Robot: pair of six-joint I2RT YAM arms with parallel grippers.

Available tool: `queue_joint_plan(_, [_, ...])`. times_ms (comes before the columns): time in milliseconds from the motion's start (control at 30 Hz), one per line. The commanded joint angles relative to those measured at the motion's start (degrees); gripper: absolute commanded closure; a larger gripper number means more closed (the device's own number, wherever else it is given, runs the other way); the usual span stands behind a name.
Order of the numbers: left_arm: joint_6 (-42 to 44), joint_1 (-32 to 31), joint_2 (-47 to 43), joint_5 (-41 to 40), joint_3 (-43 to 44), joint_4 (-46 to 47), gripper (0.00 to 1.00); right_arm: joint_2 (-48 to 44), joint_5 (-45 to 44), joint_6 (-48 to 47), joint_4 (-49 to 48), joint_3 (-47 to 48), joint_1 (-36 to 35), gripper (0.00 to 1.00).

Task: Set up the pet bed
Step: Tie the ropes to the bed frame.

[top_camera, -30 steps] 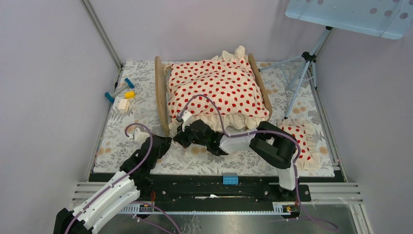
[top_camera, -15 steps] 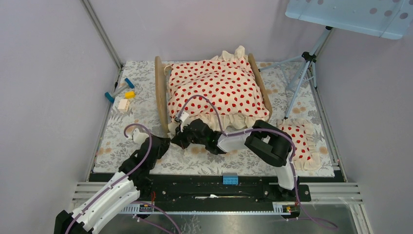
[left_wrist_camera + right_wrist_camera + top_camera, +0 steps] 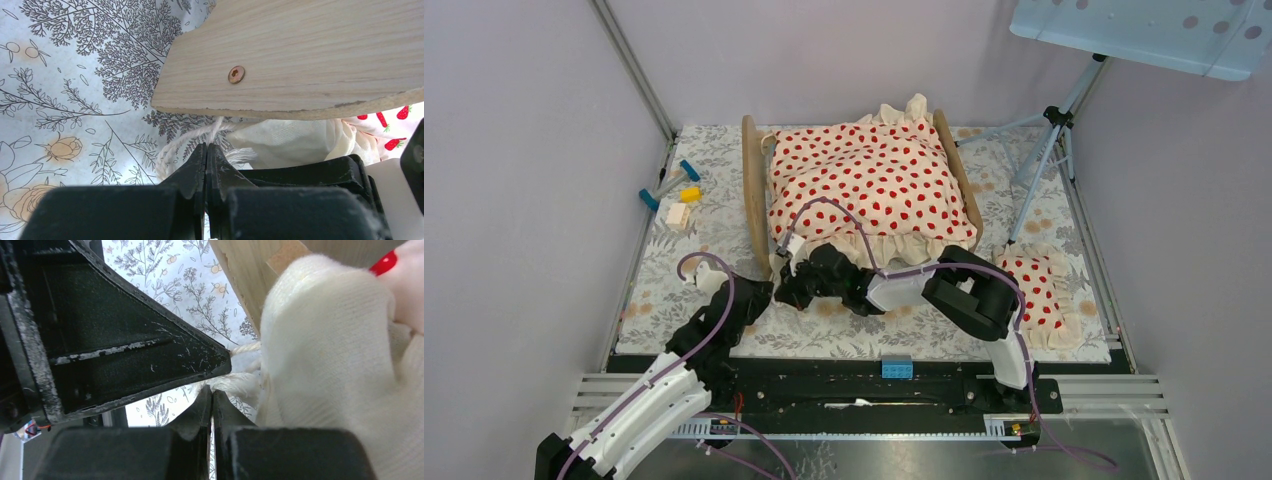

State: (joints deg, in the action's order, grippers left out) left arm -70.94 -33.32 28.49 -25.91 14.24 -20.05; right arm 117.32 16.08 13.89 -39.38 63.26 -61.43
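The pet bed (image 3: 752,190) stands at the back middle, and only its light-wood end boards show. Its mattress is hidden under the cream red-dotted blanket (image 3: 874,180). The small red-dotted pillow (image 3: 1036,285) lies on the mat to the right of the bed. My left gripper (image 3: 764,292) is at the bed's near left corner. In the left wrist view it (image 3: 206,146) is shut on a white cord (image 3: 175,147) below the end board (image 3: 300,55). My right gripper (image 3: 784,285) reaches across to the same corner. In the right wrist view it (image 3: 211,391) is shut on the cord's frayed end (image 3: 235,382), beside the blanket (image 3: 340,380).
Small coloured blocks (image 3: 669,195) lie at the left edge of the floral mat (image 3: 664,300). A tripod (image 3: 1049,150) stands at the back right. A blue block (image 3: 897,367) sits on the front rail between the arm bases.
My right gripper has moved a little toward the front. The left arm, blanket and pillow have not visibly moved.
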Motion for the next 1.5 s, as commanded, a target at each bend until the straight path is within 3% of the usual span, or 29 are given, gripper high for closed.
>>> queue_joint_plan(0, [1.15,-0.10,0.14,0.51,2.46,-0.51,1.00,0.10,1.63,-4.25,3.96,2.89,0.17,1.00])
queue_joint_plan(600, [1.55,-0.02,0.28,1.48,2.82,-1.08,1.00,1.96,-4.12,-8.44,8.95,5.86,0.78,1.00])
queue_joint_plan(1467, [1.94,-0.08,0.76,2.04,2.70,-0.32,1.00,0.03,0.35,-31.46,21.10,8.48,0.75,1.00])
